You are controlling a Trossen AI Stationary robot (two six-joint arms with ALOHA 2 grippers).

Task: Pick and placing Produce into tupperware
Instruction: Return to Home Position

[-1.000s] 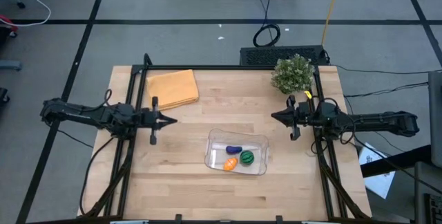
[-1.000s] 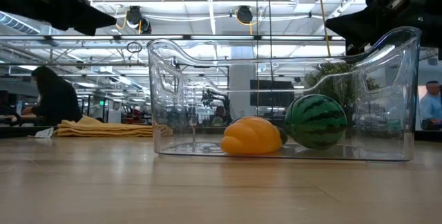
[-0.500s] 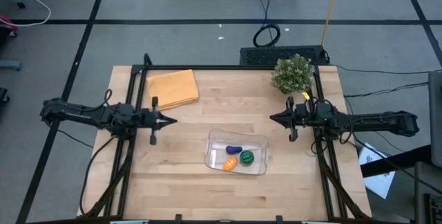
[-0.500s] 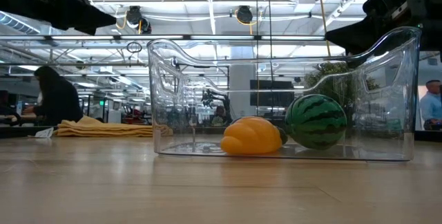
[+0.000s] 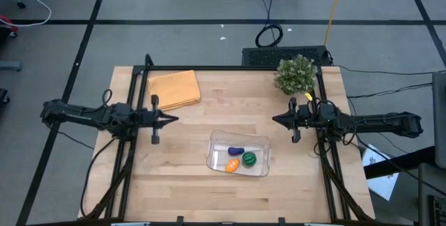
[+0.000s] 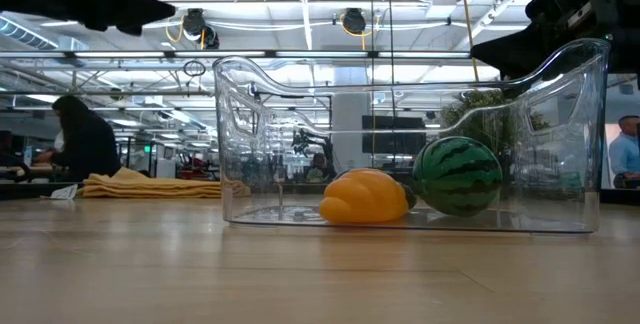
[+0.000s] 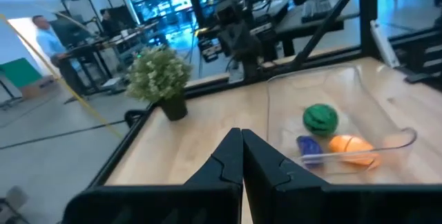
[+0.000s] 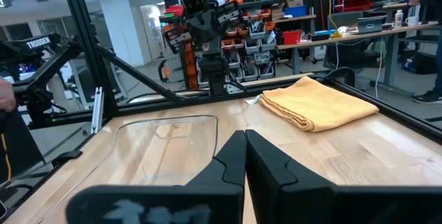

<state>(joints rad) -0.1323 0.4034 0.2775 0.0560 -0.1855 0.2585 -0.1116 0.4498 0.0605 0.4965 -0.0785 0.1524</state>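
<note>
The wooden table [image 5: 181,184] fills the middle of the high view, with a dark frame along its left, right and far edges.

The two dark arms reach in level from the left and right sides, facing each other across the table. The left end effector [image 5: 174,120] hangs above the left half, near the edge of the folded cloth, and its own wrist view shows its fingers pressed together and holding nothing. The right end effector [image 5: 274,119] hangs above the right half, on the near side of the plant. Its fingers are likewise pressed together and empty. Both are well apart from the container.

The tupperware [image 5: 256,144], clear and shallow with rounded corners, sits on the table between the two end effectors and nearer the front edge.

An orange-yellow cloth [image 5: 174,88] lies folded at the far left of the table. A bushy green plant [image 5: 295,74] stands in the far right corner.

All three pieces of produce lie inside the tupperware. The green striped round one [image 5: 249,159] is just beside the orange one [image 5: 232,164]. The purple one [image 5: 235,150] lies close behind them.
</note>
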